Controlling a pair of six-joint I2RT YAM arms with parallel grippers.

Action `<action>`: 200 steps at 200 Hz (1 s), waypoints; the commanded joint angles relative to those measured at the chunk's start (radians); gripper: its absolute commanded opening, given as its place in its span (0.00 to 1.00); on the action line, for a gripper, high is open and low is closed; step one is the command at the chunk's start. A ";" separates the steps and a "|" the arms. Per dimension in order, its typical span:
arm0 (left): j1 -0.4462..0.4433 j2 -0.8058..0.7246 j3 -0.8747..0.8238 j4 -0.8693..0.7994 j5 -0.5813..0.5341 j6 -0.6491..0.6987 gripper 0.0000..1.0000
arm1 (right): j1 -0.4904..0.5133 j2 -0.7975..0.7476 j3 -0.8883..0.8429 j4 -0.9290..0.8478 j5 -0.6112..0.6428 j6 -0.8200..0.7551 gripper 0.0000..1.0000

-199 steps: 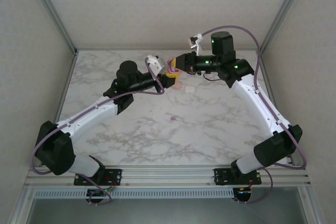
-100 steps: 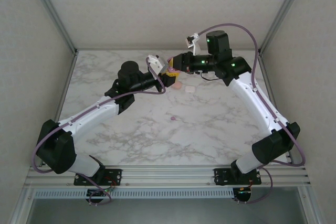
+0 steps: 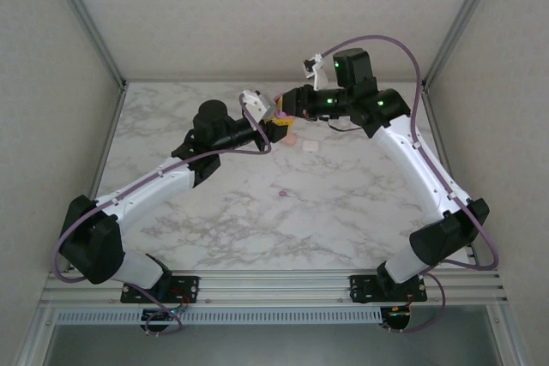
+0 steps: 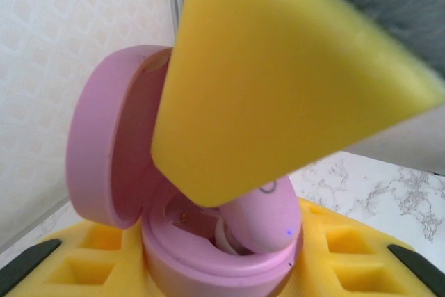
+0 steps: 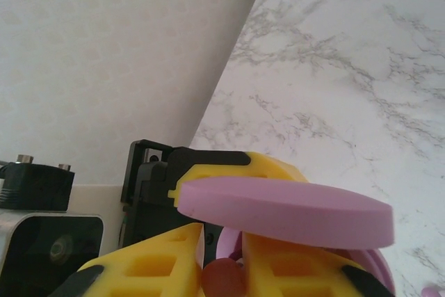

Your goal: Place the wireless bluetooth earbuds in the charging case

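Now we see the right gripper [image 3: 284, 112], edged closer this past second, narrowly pinching a pink earbud [image 4: 263, 226] into the open charging case [image 4: 111, 165]. The left gripper [image 3: 274, 127] clamps the case above the far table [image 3: 343, 212]; we judge this insertion nearly done.

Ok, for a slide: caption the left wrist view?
Left gripper holds the open pink charging case, a pink earbud in its well beneath a yellow pad.
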 commanded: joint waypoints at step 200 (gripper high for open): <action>-0.004 -0.036 -0.021 0.094 -0.029 -0.040 0.20 | 0.001 -0.080 0.097 -0.151 0.002 -0.088 0.45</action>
